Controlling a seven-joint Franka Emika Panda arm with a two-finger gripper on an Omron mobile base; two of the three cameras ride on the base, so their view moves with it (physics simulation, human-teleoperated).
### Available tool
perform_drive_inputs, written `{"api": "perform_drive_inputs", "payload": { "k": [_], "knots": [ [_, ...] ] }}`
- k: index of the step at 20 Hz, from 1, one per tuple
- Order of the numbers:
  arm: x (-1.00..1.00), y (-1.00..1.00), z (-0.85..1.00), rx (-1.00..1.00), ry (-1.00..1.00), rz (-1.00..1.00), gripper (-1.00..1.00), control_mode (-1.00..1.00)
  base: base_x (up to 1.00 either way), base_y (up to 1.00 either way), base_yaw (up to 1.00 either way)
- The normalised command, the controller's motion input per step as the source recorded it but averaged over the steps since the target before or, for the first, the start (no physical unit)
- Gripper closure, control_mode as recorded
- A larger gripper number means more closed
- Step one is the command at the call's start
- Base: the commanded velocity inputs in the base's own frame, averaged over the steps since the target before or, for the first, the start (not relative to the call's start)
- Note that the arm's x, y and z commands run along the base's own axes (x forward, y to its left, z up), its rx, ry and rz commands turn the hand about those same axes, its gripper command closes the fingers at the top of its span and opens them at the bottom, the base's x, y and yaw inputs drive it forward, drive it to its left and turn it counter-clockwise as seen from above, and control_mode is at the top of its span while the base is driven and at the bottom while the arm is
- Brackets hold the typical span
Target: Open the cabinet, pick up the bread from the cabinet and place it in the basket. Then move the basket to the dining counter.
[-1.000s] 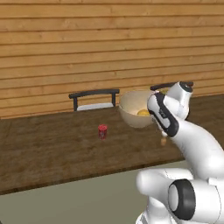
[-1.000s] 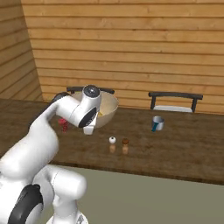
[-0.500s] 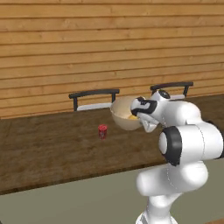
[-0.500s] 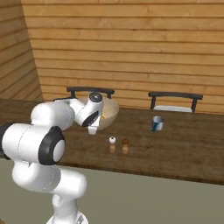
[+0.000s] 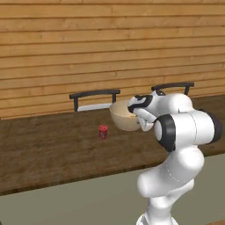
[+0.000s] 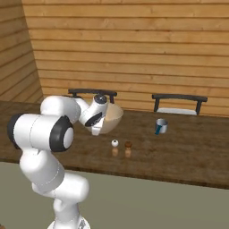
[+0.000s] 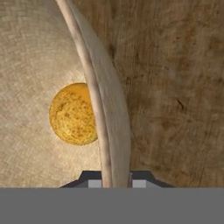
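The round beige basket (image 5: 121,117) (image 6: 112,117) is at the far part of the dark-brown dining counter (image 5: 52,149) (image 6: 179,152). Whether it rests on the wood or hangs just above it I cannot tell. My gripper (image 7: 114,183) (image 5: 141,122) (image 6: 97,126) points down, shut on the basket's near rim (image 7: 103,109), which runs up between the two fingertips. The bread (image 7: 73,113), a small golden-brown lump, lies on the speckled tan inside of the basket. The cabinet is out of view.
A small red can (image 5: 103,131) stands left of the basket. A blue mug (image 6: 161,126) and two small shakers (image 6: 121,147) stand to its right. Two dark chairs (image 5: 94,99) (image 6: 179,100) stand behind the counter, against a wood-plank wall.
The arm has folded up over its base, elbow raised. The basket, with the gripper on its rim, has come a little left and lower over the counter. The base has not moved.
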Motion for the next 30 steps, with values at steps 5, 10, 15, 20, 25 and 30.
{"api": "perform_drive_inputs", "payload": {
  "k": [5, 10, 15, 20, 25, 30],
  "knots": [
    [-0.16, 0.00, -0.32, 0.00, -0.02, 0.00, -1.00, -1.00, 0.00, 0.00, 0.00],
    [-0.08, -0.13, 0.12, 0.00, 0.00, 0.00, -1.00, -1.00, 0.00, 0.00, 0.00],
    [-0.26, -0.02, 0.86, 0.02, 0.00, 0.00, -1.00, -1.00, 0.00, 0.00, 0.00],
    [-1.00, 0.15, 0.76, -0.19, -0.11, 0.18, -1.00, -1.00, 0.00, 0.00, 0.00],
    [-1.00, 0.19, 0.50, -0.39, -0.15, 0.41, -1.00, -1.00, 0.00, 0.00, 0.00],
    [-1.00, -0.03, 0.15, -0.33, -0.29, 0.37, -1.00, -1.00, 0.00, 0.00, 0.00]
  ]
}}
